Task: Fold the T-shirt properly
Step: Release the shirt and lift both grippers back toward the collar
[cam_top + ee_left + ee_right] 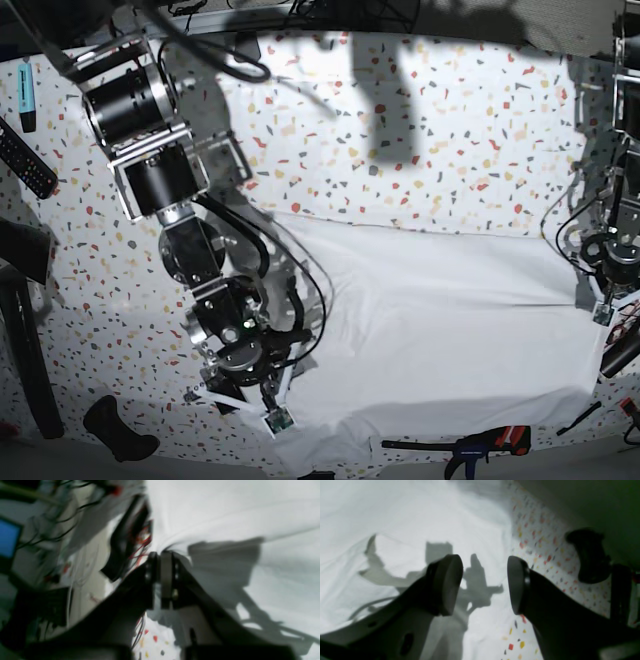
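The white T-shirt point(440, 340) lies spread across the front half of the speckled table point(450, 130), partly folded into a broad band. My left gripper point(165, 555) is shut, pinching a bunched edge of the shirt point(225, 510); in the base view it is at the shirt's right end point(598, 305). My right gripper point(482, 585) is open and empty, hovering well above the shirt's point(395, 517) edge, with bare table point(545, 542) to one side. In the base view it is at the shirt's front left corner point(275, 415).
A black remote point(25, 160) and a teal marker point(25, 95) lie at the far left. A black object point(115, 430) sits at the front left, also in the right wrist view point(590, 555). A red-handled clamp point(490, 440) lies at the front edge. Cables hang at the right.
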Controlling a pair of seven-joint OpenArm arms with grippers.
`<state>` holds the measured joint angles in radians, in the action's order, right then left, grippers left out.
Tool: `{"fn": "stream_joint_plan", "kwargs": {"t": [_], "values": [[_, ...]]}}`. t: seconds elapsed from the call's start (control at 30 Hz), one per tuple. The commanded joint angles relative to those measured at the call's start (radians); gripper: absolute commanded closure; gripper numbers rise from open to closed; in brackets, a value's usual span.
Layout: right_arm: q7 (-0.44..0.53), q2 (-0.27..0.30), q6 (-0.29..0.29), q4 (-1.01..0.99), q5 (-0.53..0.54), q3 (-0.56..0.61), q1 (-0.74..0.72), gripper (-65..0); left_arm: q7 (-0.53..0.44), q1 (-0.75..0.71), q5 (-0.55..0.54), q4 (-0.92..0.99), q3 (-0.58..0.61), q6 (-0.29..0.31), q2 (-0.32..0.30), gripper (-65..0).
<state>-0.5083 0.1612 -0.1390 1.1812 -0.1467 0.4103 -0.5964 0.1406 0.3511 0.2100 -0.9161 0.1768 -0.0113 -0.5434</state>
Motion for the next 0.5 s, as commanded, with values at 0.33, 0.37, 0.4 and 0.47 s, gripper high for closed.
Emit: {"fn": "stream_joint_plan", "kwargs": {"t": [0.33,0.37,0.4,0.47], "values": [[-0.029,-0.003,-0.002,0.287,0.071,-0.005,0.114,-31.8,-0.084,0.026,-0.002,-0.013,-0.01,0.027,-0.019,-16.6],[-0.027,-0.003,-0.007,0.286,0.094,-0.005,0.132,-31.8,-0.083,0.026,-0.006,-0.013,-0.01,0.027,-0.019,-16.6],[-0.019,-0.003,-0.014,0.286,0.111,-0.005,0.152,-31.8,-0.081,0.026,-0.032,-0.013,-0.01,0.027,-0.019,-16.6],[0.016,-0.003,-0.028,0.283,0.129,-0.005,0.196,-31.8,-0.082,0.024,-0.134,-0.013,-0.01,0.032,-0.019,-16.6]]}}
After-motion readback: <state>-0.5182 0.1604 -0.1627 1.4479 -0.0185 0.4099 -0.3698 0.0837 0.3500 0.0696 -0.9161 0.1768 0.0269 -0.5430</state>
